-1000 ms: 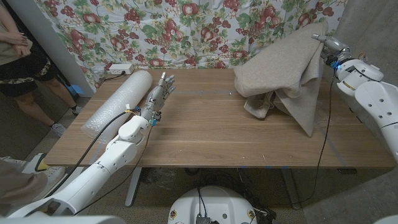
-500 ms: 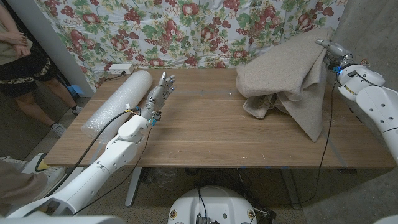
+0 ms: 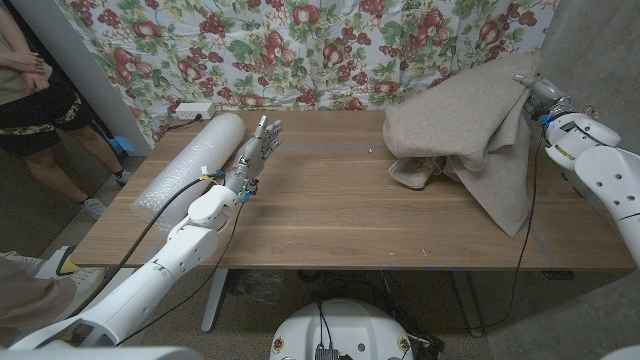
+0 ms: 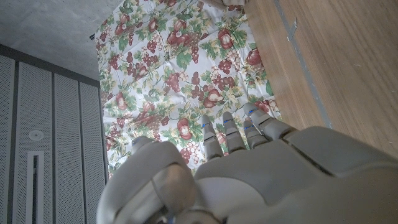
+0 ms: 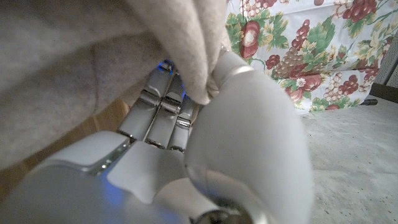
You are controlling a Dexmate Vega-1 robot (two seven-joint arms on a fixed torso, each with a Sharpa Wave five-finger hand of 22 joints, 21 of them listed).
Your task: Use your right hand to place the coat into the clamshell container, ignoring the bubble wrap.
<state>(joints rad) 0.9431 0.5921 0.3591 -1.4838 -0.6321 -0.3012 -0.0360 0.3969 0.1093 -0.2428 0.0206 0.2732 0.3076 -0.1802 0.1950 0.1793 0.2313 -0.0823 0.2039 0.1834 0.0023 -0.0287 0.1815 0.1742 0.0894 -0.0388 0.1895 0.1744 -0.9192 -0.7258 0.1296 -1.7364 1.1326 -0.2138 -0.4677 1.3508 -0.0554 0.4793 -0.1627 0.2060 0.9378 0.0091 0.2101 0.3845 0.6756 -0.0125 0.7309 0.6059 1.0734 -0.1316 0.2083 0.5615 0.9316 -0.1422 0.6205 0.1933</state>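
The right hand (image 3: 543, 97) pinches a fold of the soft beige coat (image 3: 460, 120), lifted and draping in folds onto the wooden table (image 3: 330, 210), while the left hand (image 3: 255, 155) hovers with fingers extended beside the bubble wrap (image 3: 190, 165) roll.

A makeshift lab or test room: a wooden table (image 3: 330, 215) before a hung fruit-print cloth backdrop (image 3: 300, 50), bare concrete wall (image 3: 590, 40), cables trailing, a person (image 3: 30, 90) standing by the table's left edge.

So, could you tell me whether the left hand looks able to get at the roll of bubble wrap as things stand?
Probably yes. The left hand is open above the table right beside the bubble wrap, with nothing between them. The coat hangs from the right hand at the far side, well out of the way.
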